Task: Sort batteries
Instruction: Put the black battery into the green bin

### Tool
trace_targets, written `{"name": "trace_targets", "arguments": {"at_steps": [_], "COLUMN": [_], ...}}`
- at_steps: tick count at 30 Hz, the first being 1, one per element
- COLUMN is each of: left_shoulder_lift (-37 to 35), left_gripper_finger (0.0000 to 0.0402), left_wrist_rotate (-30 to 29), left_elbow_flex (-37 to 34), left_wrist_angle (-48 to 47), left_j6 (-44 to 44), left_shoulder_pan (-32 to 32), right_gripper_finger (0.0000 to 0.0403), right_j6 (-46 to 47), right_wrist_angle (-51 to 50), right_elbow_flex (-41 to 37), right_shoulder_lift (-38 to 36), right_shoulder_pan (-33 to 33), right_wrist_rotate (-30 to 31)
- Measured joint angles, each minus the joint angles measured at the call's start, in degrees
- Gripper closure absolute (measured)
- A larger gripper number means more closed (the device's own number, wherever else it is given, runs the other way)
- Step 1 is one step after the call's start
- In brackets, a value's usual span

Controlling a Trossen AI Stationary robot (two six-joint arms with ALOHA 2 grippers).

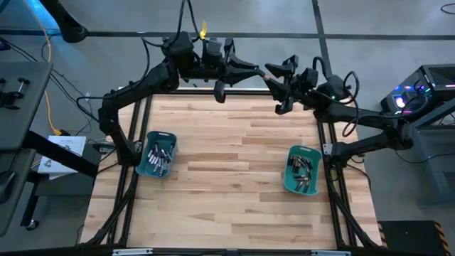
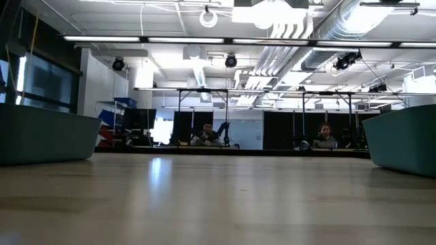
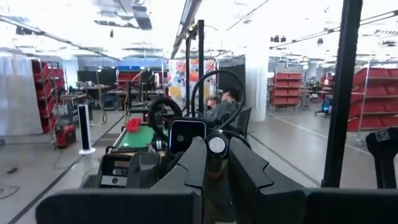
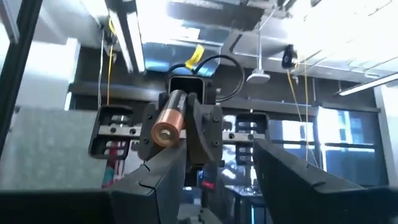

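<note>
My left gripper is raised over the table's far edge, shut on one dark battery with a copper-brown end. The battery's silvery end shows between the fingers in the left wrist view. My right gripper faces it from the right, open and empty. Its two fingers stand just short of the battery and apart from it. A teal bin at the table's left holds several silvery batteries. A teal bin at the right holds several dark ones. My left gripper pinches the battery's dark body between its two fingers. The fingers are about level and point toward the table's right. The battery lies along them, with its copper end sticking out past the tips toward my right gripper. It is lifted clear, high above the table.
The wooden tabletop lies bare between the two bins, which show at the low view's left and right edges. Two people sit far behind the table. Dark frame posts stand near the arms.
</note>
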Motion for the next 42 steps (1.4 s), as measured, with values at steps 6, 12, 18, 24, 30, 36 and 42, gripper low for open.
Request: {"name": "trace_targets", "arguments": {"at_steps": [6,12,18,24,30,36,42], "left_shoulder_lift": [0.2,0.1,0.1,0.1,0.1,0.1,0.1], "left_gripper_finger": [0.0375,0.0375,0.0375,0.0375,0.0373,0.0374,0.0373], "left_wrist_rotate": [-1.0,-0.6,-0.9,-1.2,-1.2,-1.0,-1.0], "left_elbow_flex": [-0.1,-0.1,-0.1,-0.1,-0.1,-0.1,-0.1], "left_wrist_angle": [0.0,0.1,0.0,-0.1,0.0,-0.1,-0.1], "left_j6": [-0.4,-0.4,-0.4,-0.4,-0.9,-1.0,-1.0], "left_shoulder_pan": [0.2,0.2,0.3,0.8,1.3,1.3,1.3], "right_gripper_finger": [0.0222,0.0232,0.0253,0.0273,0.0274,0.0274,0.0274], "right_j6": [-1.7,-3.7,-7.2,-7.6,-7.6,-7.5,-6.2], "right_wrist_angle": [-9.0,-11.0,-14.9,-17.2,-16.8,-16.6,-15.0], "right_elbow_flex": [4.0,4.1,4.1,4.2,4.2,4.2,4.2], "right_shoulder_lift": [0.0,-1.7,-5.0,-4.8,-4.5,-4.2,-3.3], "right_shoulder_pan": [0.4,0.4,0.3,0.3,0.3,0.3,0.3], "right_wrist_rotate": [-3.7,-7.5,-4.7,1.9,1.7,0.4,-0.7]}}
